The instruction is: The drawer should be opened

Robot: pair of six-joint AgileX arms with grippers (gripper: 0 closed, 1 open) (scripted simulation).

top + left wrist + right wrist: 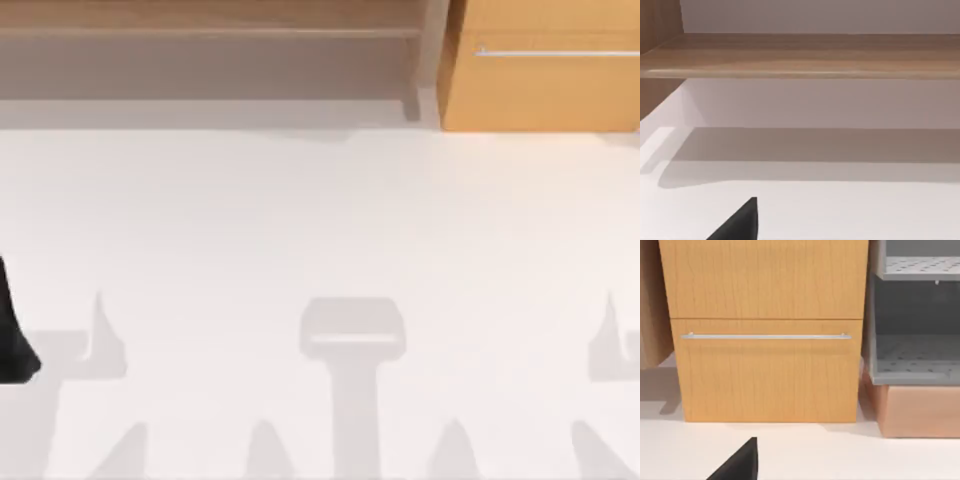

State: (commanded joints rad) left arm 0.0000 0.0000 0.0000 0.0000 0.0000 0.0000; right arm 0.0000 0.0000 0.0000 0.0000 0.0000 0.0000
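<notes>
The drawer (540,85) stands at the table's far right, an orange-tan wooden box with a thin silver bar handle (555,52). In the right wrist view the drawer front (767,375) faces me squarely, its handle (765,336) running across just under the seam with the panel above. The front sits flush with that panel. A black part of my right gripper (740,462) shows low in that view, well short of the drawer, touching nothing. My left arm (15,330) sits at the table's left edge, and a black part of my left gripper (740,222) faces the shelf unit.
A brown-grey open shelf unit (210,50) runs along the far left and middle, its board (800,55) ahead of the left wrist. Right of the drawer stand grey perforated racks (915,355) on a tan box (920,410). The white table (320,220) stretches in front.
</notes>
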